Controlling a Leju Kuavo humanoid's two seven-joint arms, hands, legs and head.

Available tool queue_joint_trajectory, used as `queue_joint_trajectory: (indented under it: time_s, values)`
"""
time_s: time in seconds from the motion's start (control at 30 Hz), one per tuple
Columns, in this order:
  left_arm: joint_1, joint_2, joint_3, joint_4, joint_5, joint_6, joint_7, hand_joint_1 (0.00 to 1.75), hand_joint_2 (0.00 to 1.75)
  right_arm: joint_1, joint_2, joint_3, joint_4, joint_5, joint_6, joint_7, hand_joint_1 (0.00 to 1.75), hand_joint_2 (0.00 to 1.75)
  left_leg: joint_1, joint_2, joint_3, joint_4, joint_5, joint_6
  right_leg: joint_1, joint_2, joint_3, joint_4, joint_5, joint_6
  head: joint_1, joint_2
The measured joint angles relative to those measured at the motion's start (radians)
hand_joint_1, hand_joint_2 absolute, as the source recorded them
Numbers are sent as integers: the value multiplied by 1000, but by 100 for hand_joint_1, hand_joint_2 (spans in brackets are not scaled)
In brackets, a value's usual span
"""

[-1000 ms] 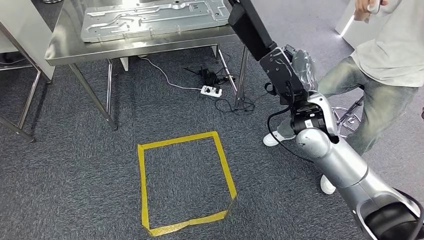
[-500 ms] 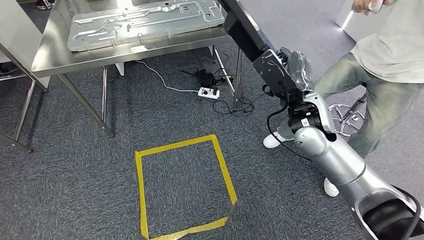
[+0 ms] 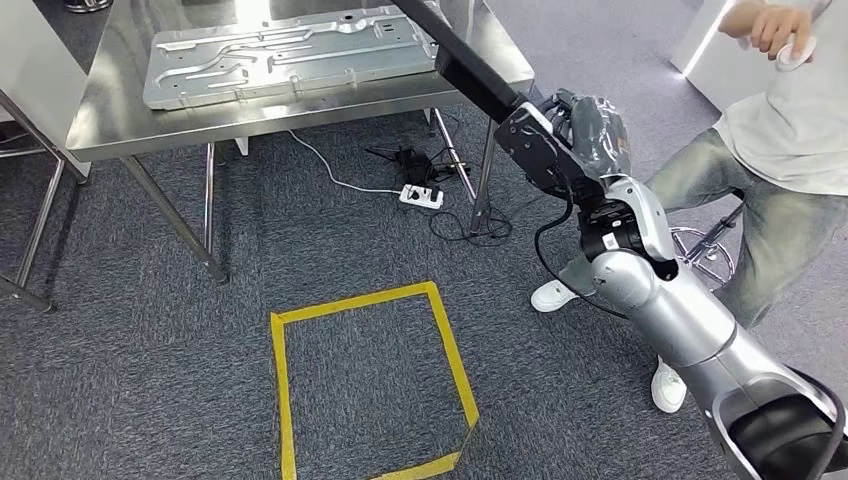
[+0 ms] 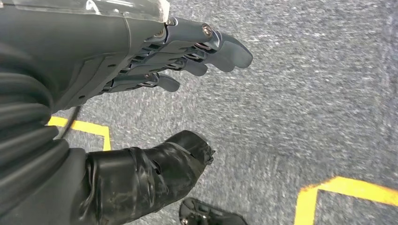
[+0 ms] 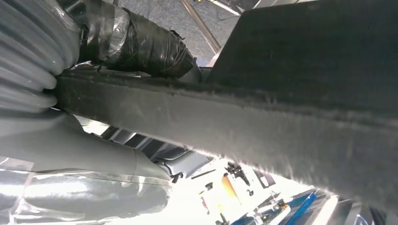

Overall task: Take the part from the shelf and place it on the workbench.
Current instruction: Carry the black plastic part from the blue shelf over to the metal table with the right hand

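Observation:
My right hand (image 3: 570,140) grips a long black flat part (image 3: 470,62) at its near end. The part slants up and to the left, with its far end over the right corner of the steel workbench (image 3: 130,125). In the right wrist view the black part (image 5: 281,108) crosses the picture close up, with the taped thumb (image 5: 136,42) pressed on its edge. My left hand (image 4: 187,51) hangs over the grey carpet with its fingers apart and holds nothing.
A large silver stamped panel (image 3: 290,50) lies on the workbench. Under the bench are a white power strip (image 3: 421,195) and cables. A yellow tape square (image 3: 370,380) marks the carpet. A person (image 3: 780,150) sits at right on a stool (image 3: 700,245).
The camera has shifted, and the workbench sits lower in the picture. My right hand with the black part has turned a little in place, and the part still reaches over the bench corner.

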Motion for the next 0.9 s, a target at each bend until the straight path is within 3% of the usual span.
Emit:
queue_joint_trajectory:
  time_s: [0.03, 0.07, 0.1, 0.17, 0.2, 0.23, 0.37, 0.43, 0.53, 0.57, 0.6, 0.67, 0.73, 0.8, 0.9]
  values:
    - [1, -1, 0, 0, 0, 0, 0, 0, 175, 0, -1, 1, 0, 0, 0, 0, 175, 175, 0, -1, 8, 1, -7, 0, -1, 0, -36, 46, -11, 3, 0, 0]
    - [2, -1, 0, 0, 0, -1, 0, 0, 175, 1, -1, 2, 0, 1, 1, 0, 175, 175, 1, -1, 19, 2, -16, -1, -2, -1, -58, 60, -2, 6, 0, 0]
    - [4, -2, 0, 0, 0, -1, 0, 0, 175, 2, -1, 4, 1, 2, 3, 0, 175, 175, 3, -2, 31, 4, -27, -3, -4, -1, -63, 40, 26, 8, 0, 0]
    - [5, -3, 0, 0, 0, -2, 0, 0, 175, 1, -1, 6, 1, 12, 12, -1, 175, 175, 6, -2, 54, 13, -52, -12, -10, -5, -38, -78, 125, 15, 0, 0]
    - [5, -3, 0, 0, 0, -2, -1, 0, 175, -2, -1, 8, 2, 21, 19, -3, 175, 175, 6, -3, 60, 20, -64, -18, -10, -8, -30, -132, 152, 17, -1, 0]
    - [3, -3, 0, 0, 0, -3, -2, 0, 175, -6, -2, 10, 2, 34, 30, -6, 175, 175, 5, -3, 61, 26, -74, -25, -10, -9, -24, -165, 173, 12, -2, 0]
    - [1, -2, 0, 0, 0, -7, -8, 0, 175, -21, -4, 22, -1, 116, 92, -16, 175, 175, 3, -2, 58, 50, -92, -46, -7, -8, -20, -176, 168, -24, 5, 0]
    - [-2, -2, 0, 0, 0, -8, -13, 0, 175, -37, -4, 31, -3, 164, 130, -22, 175, 175, 7, -2, 20, 121, -105, -56, -10, -7, -5, -182, 161, -35, 2, 0]
    - [-5, -4, 0, 0, 0, -13, -18, 0, 175, -71, -4, 64, -4, 253, 205, -35, 175, 175, 11, -1, -104, 295, -166, -68, -6, -5, 15, -186, 146, -41, -3, 0]
    - [-3, -4, 0, 0, 0, -15, -19, 0, 175, -79, -4, 78, -4, 282, 231, -39, 175, 175, 11, -1, -130, 315, -170, -67, -3, -4, 24, -186, 139, -42, -3, 0]
    - [-2, -5, 0, 0, 0, -16, -19, 0, 175, -84, -4, 92, -4, 306, 253, -44, 175, 175, 9, -1, -138, 299, -150, -62, 1, -3, 35, -186, 131, -42, -3, 0]
    - [-1, -6, 0, 0, 0, -17, -19, 0, 175, -99, -4, 120, -4, 345, 290, -57, 175, 175, -2, -2, -114, 183, -52, -35, 9, -1, 59, -188, 116, -44, -2, 0]
    - [-1, -3, -1, 0, 0, -17, -20, 0, 175, -122, -5, 145, -6, 372, 318, -70, 175, 175, -15, -3, -83, 78, 12, -3, 13, 1, 74, -195, 107, -42, 0, 0]
    - [-2, 0, -1, 0, 0, -17, -20, 0, 175, -138, -7, 164, -8, 387, 334, -79, 175, 175, -23, -3, -65, 34, 18, 14, 12, 3, 86, -201, 112, -33, 0, 0]
    - [0, 0, -1, 0, 0, -18, -20, 0, 175, -154, -11, 185, -9, 402, 355, -91, 175, 175, -18, -3, -19, -10, 28, 19, 10, 1, 91, -184, 106, -19, 1, 0]
